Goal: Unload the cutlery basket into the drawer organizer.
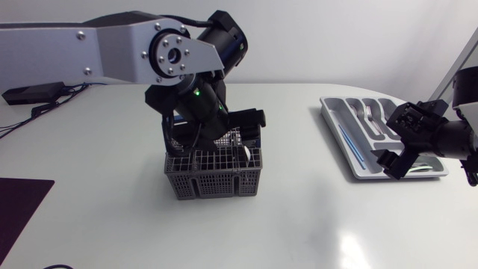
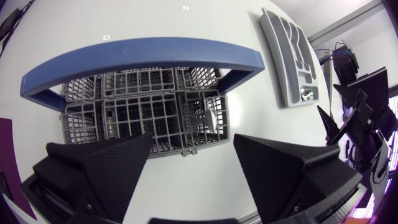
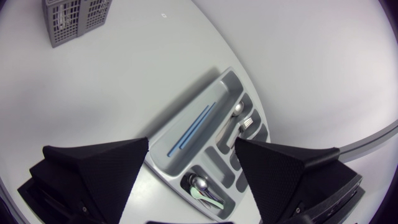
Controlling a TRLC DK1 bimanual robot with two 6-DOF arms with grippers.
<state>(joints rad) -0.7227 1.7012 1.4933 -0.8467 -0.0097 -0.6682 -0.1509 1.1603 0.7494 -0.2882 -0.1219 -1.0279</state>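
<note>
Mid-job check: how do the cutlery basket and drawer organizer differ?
The cutlery basket is dark grey open mesh with tall walls and a blue handle; the drawer organizer is a pale grey, solid, shallow tray. The basket shows just one piece, in one compartment; the organizer holds spoons, a fork and blue sticks. The left gripper hangs open over the basket, the right gripper open over the organizer. Both are divided into compartments.

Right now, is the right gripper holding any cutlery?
No, the right gripper is open above the drawer organizer, with nothing between its fingers.
</note>
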